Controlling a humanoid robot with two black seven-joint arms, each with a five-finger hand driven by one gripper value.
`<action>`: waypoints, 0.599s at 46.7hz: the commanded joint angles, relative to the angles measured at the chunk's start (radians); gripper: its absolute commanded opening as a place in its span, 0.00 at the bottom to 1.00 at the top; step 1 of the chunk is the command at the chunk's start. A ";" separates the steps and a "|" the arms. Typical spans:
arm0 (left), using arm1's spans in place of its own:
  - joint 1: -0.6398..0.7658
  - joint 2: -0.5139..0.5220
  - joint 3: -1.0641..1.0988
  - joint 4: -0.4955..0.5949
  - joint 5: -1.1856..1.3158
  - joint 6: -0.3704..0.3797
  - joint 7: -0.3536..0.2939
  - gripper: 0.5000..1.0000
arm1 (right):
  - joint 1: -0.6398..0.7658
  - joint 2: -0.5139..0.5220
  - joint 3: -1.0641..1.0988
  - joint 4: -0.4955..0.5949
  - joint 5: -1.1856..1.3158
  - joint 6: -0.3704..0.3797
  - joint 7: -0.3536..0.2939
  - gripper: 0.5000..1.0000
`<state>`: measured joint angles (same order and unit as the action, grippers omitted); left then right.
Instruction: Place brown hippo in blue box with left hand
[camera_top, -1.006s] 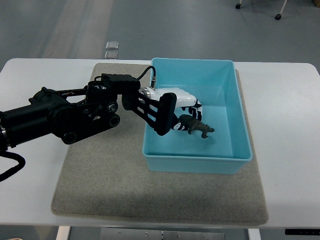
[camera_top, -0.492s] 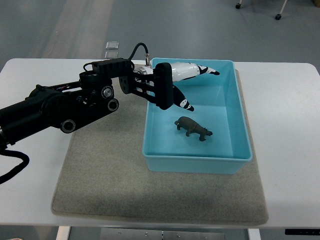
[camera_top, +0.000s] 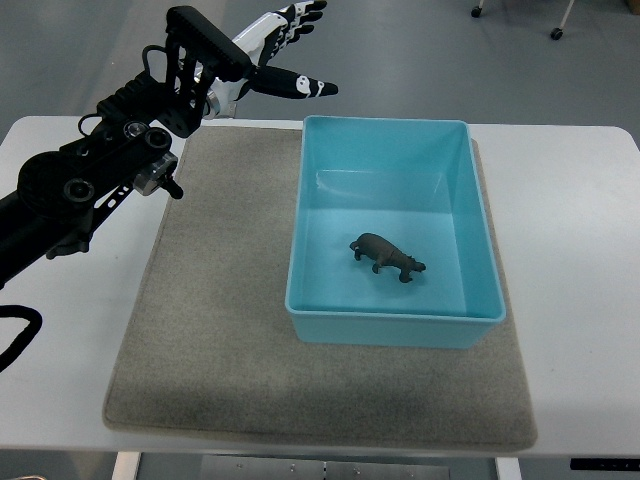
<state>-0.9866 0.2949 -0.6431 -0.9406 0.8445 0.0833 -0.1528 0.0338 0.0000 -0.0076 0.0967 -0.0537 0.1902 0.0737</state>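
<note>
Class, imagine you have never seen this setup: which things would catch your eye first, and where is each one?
The bright blue box stands out on the right half of a grey mat, with a small brown hippo standing on its floor. At upper left, a black arm ends in a white left robot hand with fingers spread, raised beyond the table's far edge and holding nothing.

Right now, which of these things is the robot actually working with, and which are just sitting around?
Part of the job:
small brown toy hippo
light blue plastic box holding it
left hand, fingers spread, empty

Just there:
grey felt mat
white table
</note>
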 joint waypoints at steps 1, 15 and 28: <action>0.032 0.001 -0.056 0.009 -0.103 0.029 -0.001 0.99 | 0.000 0.000 0.000 0.000 0.000 0.000 0.000 0.87; 0.134 0.035 -0.207 0.046 -0.268 0.036 -0.042 0.97 | 0.000 0.000 0.000 0.000 0.000 0.000 0.000 0.87; 0.181 0.035 -0.285 0.092 -0.425 0.038 -0.044 0.99 | 0.000 0.000 0.000 0.000 0.000 0.000 0.000 0.87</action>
<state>-0.8103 0.3296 -0.9271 -0.8518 0.4808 0.1199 -0.1966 0.0337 0.0000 -0.0077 0.0966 -0.0537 0.1902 0.0736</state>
